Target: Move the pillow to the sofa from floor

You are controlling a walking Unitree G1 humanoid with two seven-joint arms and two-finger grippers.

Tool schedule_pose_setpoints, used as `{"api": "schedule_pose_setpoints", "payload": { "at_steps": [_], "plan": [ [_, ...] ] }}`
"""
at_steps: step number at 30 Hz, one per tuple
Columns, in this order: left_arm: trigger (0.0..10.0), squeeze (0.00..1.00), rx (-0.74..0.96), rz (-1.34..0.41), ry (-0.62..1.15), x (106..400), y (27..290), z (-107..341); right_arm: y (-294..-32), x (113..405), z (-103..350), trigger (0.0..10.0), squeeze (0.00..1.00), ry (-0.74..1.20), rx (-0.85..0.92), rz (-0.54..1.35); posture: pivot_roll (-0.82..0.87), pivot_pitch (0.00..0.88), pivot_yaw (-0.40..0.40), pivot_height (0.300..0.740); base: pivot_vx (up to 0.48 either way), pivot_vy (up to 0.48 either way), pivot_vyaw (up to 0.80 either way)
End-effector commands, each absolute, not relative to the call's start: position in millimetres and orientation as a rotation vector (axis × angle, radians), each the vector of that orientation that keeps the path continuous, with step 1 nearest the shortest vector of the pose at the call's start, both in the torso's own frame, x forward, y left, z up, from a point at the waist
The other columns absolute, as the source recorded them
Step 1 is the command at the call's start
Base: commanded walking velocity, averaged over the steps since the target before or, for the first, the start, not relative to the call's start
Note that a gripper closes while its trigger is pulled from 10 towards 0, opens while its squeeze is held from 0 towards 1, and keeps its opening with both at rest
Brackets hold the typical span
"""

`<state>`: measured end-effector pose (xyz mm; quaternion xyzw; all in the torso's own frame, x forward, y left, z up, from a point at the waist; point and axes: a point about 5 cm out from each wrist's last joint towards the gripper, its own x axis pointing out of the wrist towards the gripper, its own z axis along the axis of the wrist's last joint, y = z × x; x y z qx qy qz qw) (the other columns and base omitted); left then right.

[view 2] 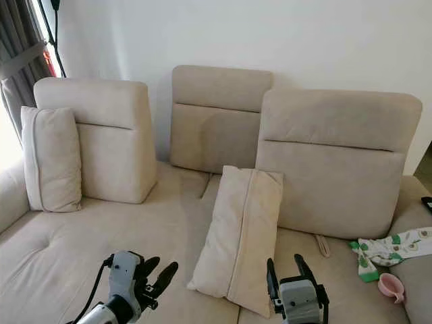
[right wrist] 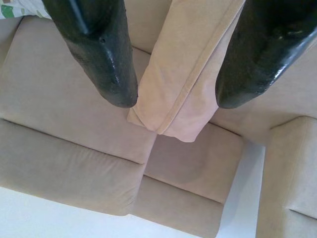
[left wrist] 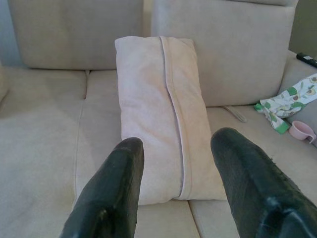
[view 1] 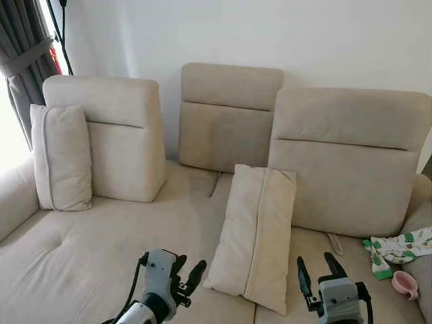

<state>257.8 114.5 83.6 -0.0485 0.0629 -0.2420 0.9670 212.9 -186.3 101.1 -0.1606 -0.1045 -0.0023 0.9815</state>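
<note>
Sofa (view 1: 101, 250): matt beige cloth, soft suede-like nap, stitched seams. Pillow (view 1: 255, 236): same matt cloth, one raised seam down its face. Left gripper (left wrist: 176, 191) fingers (left wrist: 111, 191): black, slightly glossy, scuffed. Wall (view 1: 270, 34): smooth, matt white. Curtain (view 1: 23, 64): grey cloth. Small cup (view 1: 405, 284): pink, smooth.

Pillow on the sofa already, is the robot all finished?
Nearly. The pillow already stands on the sofa, leaning on the right backrest. Nothing is in hand: the left hand and right hand are both open beside it, not touching. All that looks left is pulling the arms away.
</note>
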Motion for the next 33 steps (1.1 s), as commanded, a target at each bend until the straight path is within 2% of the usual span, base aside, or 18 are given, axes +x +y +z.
{"api": "schedule_pose_setpoints", "payload": {
  "at_steps": [1,28,33],
  "plan": [
    [10.0,0.00,-0.109,-0.491,0.151,255.8,115.2,81.4,-181.7,212.9,98.8,10.0,0.00,-0.208,-0.306,0.010,0.01,0.000,0.031,0.740,-0.240,0.000,0.00],
    [10.0,0.00,-0.113,-0.496,0.180,253.0,114.9,78.5,-178.1,215.5,98.3,10.0,0.00,-0.210,-0.304,0.024,0.02,0.000,0.028,0.740,-0.274,0.000,0.00],
    [10.0,0.00,-0.112,-0.499,0.180,253.5,114.9,78.3,-177.8,216.0,98.3,10.0,0.00,-0.209,-0.305,0.020,0.01,0.000,0.030,0.740,0.000,0.000,0.00]
  ]
}}
